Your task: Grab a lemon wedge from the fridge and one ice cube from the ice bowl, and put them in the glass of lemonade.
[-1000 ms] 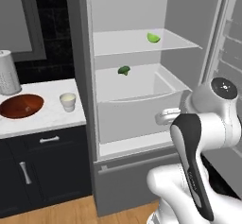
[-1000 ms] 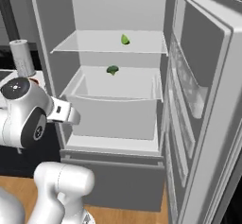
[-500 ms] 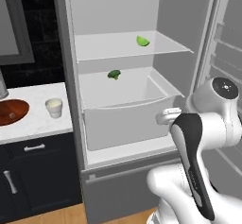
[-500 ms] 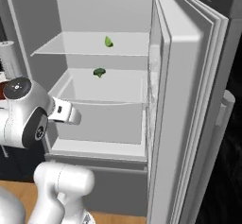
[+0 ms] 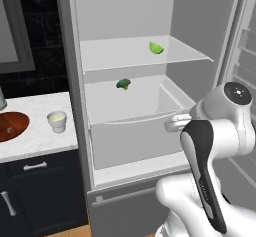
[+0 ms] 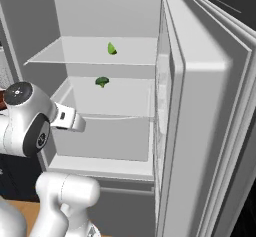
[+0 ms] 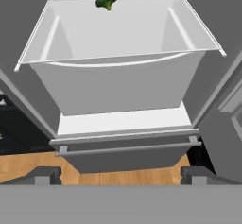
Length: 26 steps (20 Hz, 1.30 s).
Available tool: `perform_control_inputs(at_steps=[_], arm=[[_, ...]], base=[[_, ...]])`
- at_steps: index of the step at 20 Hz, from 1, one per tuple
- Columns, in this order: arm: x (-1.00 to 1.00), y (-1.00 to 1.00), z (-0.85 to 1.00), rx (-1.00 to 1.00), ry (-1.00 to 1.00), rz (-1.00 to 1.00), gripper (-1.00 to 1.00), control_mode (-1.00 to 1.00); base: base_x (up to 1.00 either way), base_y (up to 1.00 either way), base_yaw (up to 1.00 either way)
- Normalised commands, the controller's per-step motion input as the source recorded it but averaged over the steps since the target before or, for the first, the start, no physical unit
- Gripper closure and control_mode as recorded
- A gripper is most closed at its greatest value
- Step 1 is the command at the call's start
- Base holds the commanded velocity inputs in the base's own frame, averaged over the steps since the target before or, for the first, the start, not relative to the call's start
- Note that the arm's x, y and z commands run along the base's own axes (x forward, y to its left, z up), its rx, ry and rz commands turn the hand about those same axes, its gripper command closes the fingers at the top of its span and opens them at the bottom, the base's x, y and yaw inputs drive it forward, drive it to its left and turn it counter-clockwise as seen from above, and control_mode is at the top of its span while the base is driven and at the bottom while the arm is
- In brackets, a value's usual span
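The fridge (image 5: 70, 81) stands open with its white inside showing. On its upper glass shelf lies the lemon wedge (image 5: 156, 48) (image 6: 112, 49), small and yellow-green. My gripper (image 7: 121, 176) is open and holds nothing. It hangs in front of the lower crisper drawer, well below the wedge. Left of the fridge, on the counter, are the glass of lemonade (image 5: 57, 121) and the reddish-brown ice bowl (image 5: 10, 126), cut off by the picture's edge. I cannot make out an ice cube in it.
A dark green broccoli piece (image 5: 123, 84) (image 7: 106, 0) lies at the back of the white drawer (image 7: 118, 86). The open fridge door (image 6: 200, 131) stands close on the right. A grey bottom drawer (image 7: 123, 148) and wooden floor are below. Dark cabinets sit under the counter (image 5: 35, 143).
The whole picture has shifted: the base has driven right and closer to the fridge, so the counter slid to the left edge. The gripper stays open.
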Motion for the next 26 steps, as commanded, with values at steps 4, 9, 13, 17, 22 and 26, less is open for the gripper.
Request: perform_control_inputs(at_steps=[4, 9, 13, 17, 22, 26], arm=[[0.0, -0.02, 0.0, 0.0, 0.0, 0.0, -1.0, -1.0], [0.09, 0.0, 0.09, -0.02, -0.15, 0.05, -1.0, -1.0], [0.33, 0.0, 0.38, -0.03, -0.25, 0.12, -1.0, -1.0], [0.11, -0.04, 0.61, 0.0, -0.06, 0.05, -1.0, -1.0], [0.1, -0.04, 0.85, 0.0, 0.06, -0.01, -1.0, -1.0], [0.07, -0.09, 0.65, 0.0, 0.1, -0.04, -1.0, -1.0]], base=[[0.17, -0.04, 0.0], [0.0, 0.0, 0.0], [0.0, 0.0, 0.0], [0.0, 0.0, 0.0], [0.0, 0.0, 0.0], [0.0, 0.0, 0.0]])
